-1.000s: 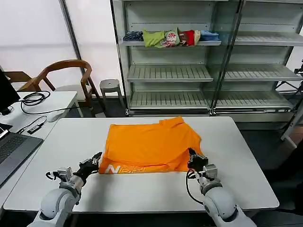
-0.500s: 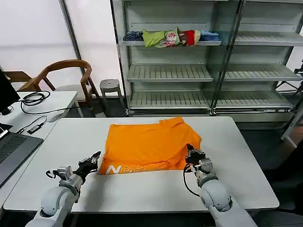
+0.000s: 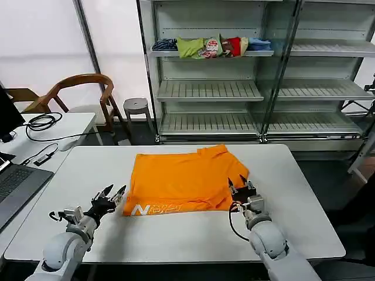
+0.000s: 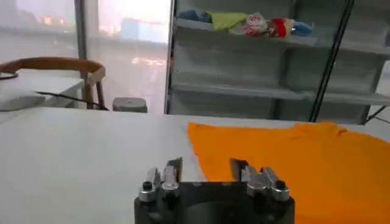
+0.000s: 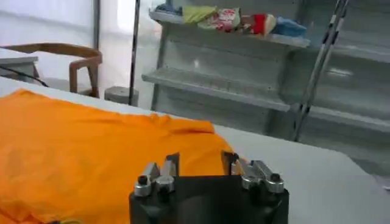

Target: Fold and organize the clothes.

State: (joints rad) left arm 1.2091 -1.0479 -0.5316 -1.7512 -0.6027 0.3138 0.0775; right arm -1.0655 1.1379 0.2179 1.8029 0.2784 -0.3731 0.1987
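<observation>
Fabric — soft orange T-shirt (image 3: pixel 186 178), folded flat — lies between left tool (image 3: pixel 112 194) and right tool (image 3: pixel 241 184), both open, empty.

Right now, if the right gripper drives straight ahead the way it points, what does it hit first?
Likely the orange T-shirt: the right gripper, open, sits low at its near right corner, pointing across it. Height over the fabric is unclear.

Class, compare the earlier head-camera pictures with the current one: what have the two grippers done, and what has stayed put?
Both grippers have let go of the orange T-shirt and drawn back. The left gripper slid off the near-left corner; the right gripper opened at the near-right edge. Both now stand open and empty. The shirt stays folded on the white table; the garments on the shelf are unmoved.
</observation>
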